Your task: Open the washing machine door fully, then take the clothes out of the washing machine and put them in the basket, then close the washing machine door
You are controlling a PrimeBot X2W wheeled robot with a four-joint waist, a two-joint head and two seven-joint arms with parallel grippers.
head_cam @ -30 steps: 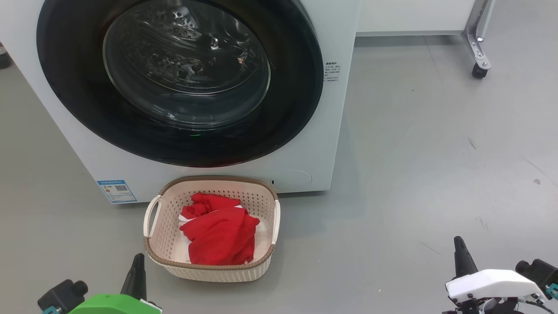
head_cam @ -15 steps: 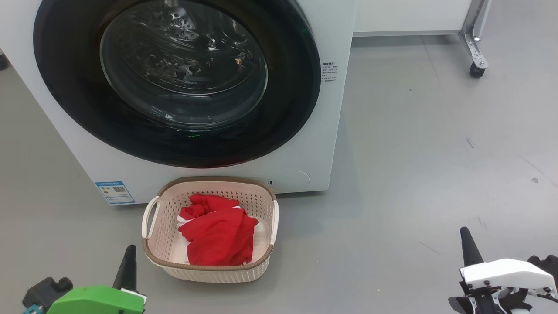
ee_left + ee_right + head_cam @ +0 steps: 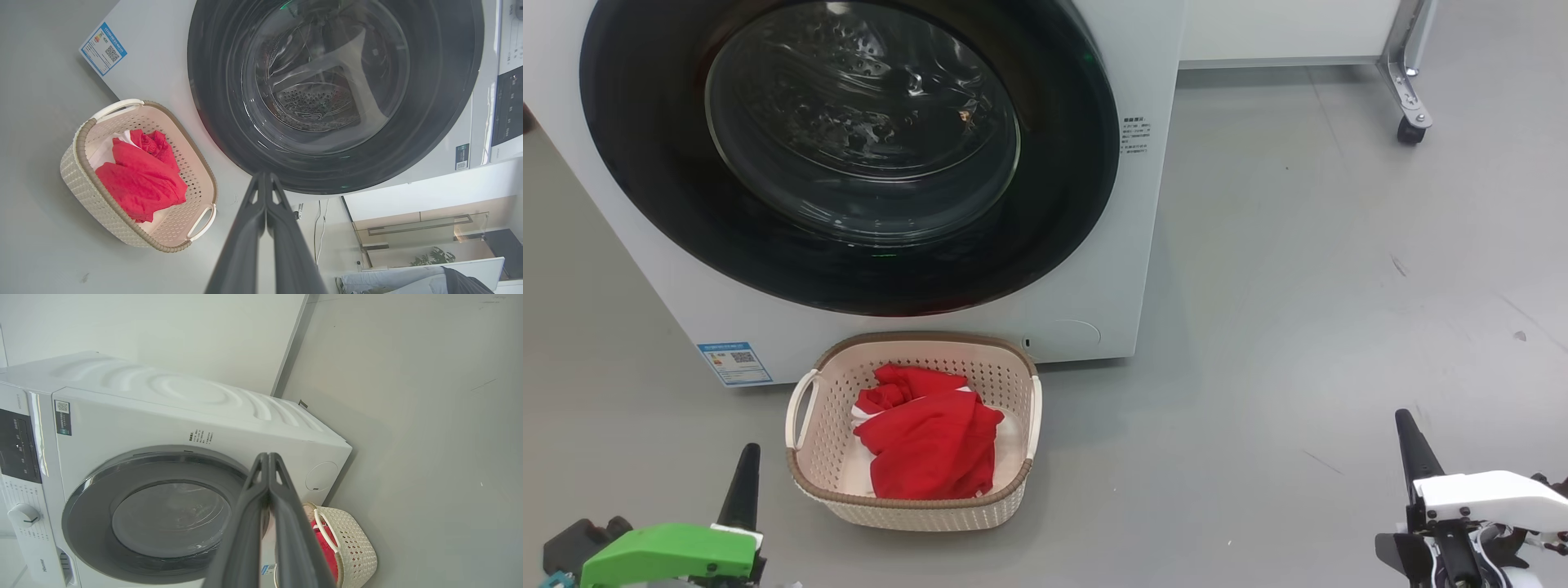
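The white washing machine stands ahead with its round black-rimmed door shut flat against the front; the steel drum shows through the glass. On the floor just before it sits the cream basket holding the red clothes. My left gripper is low at the lower left, left of the basket, shut and holding nothing. Low at the lower right, far from the basket, my right gripper is shut and empty too. The left wrist view shows the door, basket and clothes; the right wrist view shows the machine and basket.
Grey floor spreads to the right of the machine. A white cabinet on a metal leg with a caster stands at the back right. A blue label sits at the machine's lower left corner.
Both grippers have risen slightly and moved outward in the head view. The whole picture has shifted slightly left, so the camera has moved; machine and basket stay put.
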